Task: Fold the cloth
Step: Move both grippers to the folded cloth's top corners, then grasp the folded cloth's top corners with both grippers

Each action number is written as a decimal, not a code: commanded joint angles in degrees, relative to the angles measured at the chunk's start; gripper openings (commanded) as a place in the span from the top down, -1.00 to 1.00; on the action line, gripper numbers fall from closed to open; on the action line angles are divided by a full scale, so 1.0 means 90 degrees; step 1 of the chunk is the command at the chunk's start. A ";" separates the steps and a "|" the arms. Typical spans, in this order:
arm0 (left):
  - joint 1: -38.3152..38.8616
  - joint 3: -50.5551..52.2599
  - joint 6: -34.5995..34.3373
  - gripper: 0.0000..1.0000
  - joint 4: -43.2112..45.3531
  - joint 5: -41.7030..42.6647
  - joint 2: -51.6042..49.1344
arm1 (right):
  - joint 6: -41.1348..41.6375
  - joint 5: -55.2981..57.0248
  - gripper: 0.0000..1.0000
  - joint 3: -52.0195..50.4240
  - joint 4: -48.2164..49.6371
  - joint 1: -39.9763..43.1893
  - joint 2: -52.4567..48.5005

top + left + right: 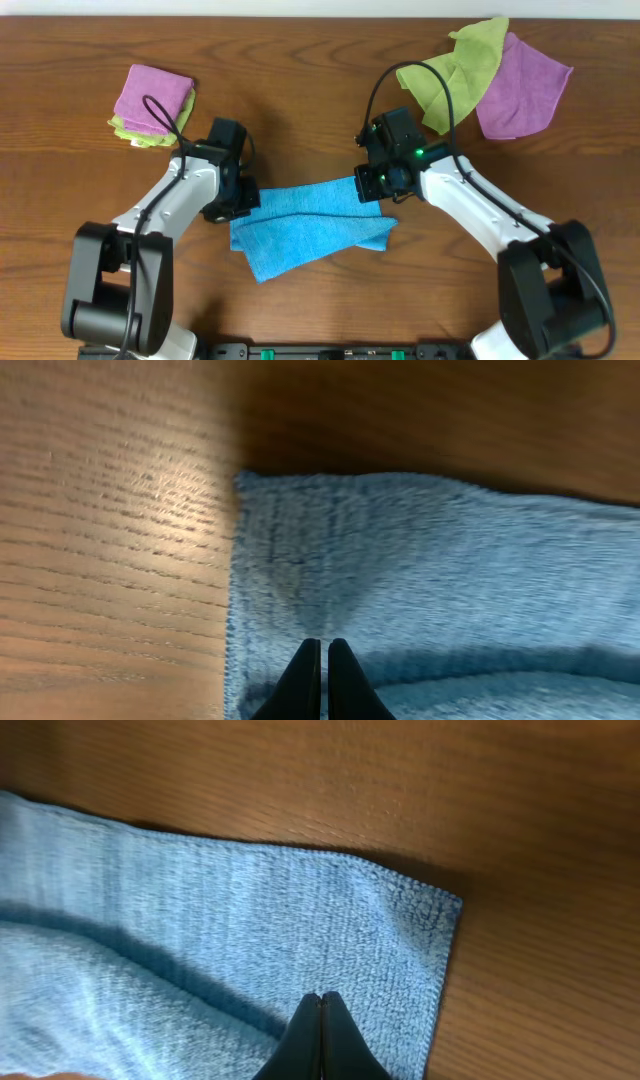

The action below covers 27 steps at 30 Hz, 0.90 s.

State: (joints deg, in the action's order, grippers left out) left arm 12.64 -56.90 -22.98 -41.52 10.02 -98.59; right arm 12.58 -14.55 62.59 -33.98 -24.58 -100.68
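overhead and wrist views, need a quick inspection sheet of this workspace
surface: brown wooden table, grain visible
job's things: bright sky-blue microfibre cloth, partly folded, layers askew, between the arms
clutter: folded purple-over-lime cloth stack far left; loose lime-green cloth overlapping loose purple cloth far right
grippers: left gripper shut, right gripper shut, each over a cloth end; pinch cannot be told
cables: left black cable crosses the stack; right black cable crosses the lime-green cloth
surroundings: nothing seen

Bare tabletop (300, 90) lies open beyond the cloth (300, 235); a folded pile (152, 100) and loose rags (520, 85) crowd the far corners.
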 commanded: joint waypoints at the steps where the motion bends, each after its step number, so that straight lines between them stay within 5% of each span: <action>1: 0.0015 0.0034 -0.0124 0.88 0.0051 -0.0238 -0.0121 | 0.0000 0.0032 0.97 -0.0036 0.0053 -0.0158 -0.0236; 27: 0.0017 0.0520 -0.0170 0.89 0.0942 -0.0619 -0.0168 | 0.0002 0.0262 0.97 -0.0051 0.0160 -0.0233 -0.0869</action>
State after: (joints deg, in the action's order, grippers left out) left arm 12.67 -53.58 -24.05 -33.76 4.10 -99.26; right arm 12.58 -13.02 62.54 -32.51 -26.28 -106.69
